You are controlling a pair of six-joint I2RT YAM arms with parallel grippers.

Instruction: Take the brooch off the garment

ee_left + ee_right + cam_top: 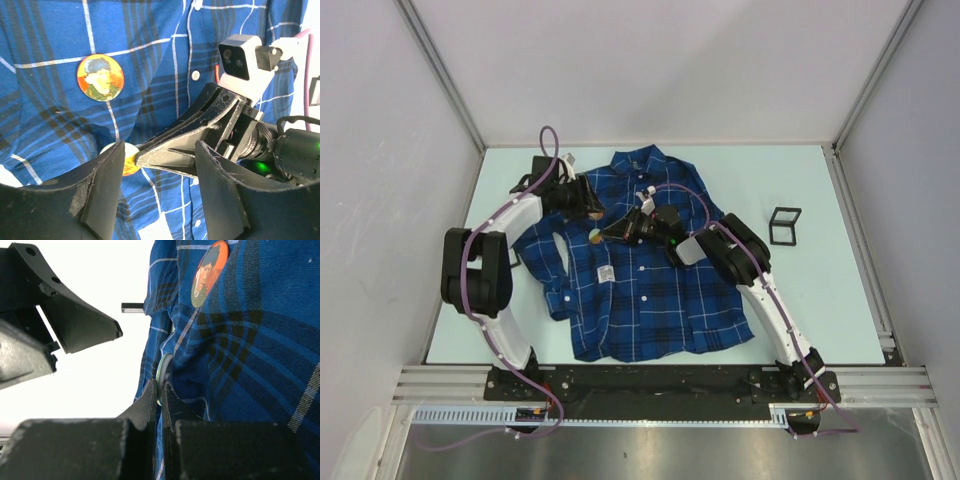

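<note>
Right fingers [150,400] clamp the round orange brooch [122,151] by its rim to free it from the blue plaid shirt [650,300], while left fingers [105,185], at eleven o'clock, gape.

1. No lettering, number or brand can be read in any of the three views.
2. The white tag [605,273] on the front of the garment [650,300]: print too small to read.
3. The red tab [218,73] near the buttons: too small to read.
4. The portrait badge [100,77]: painted face only.
5. The brooch [126,159], mostly hidden: nothing readable.
</note>
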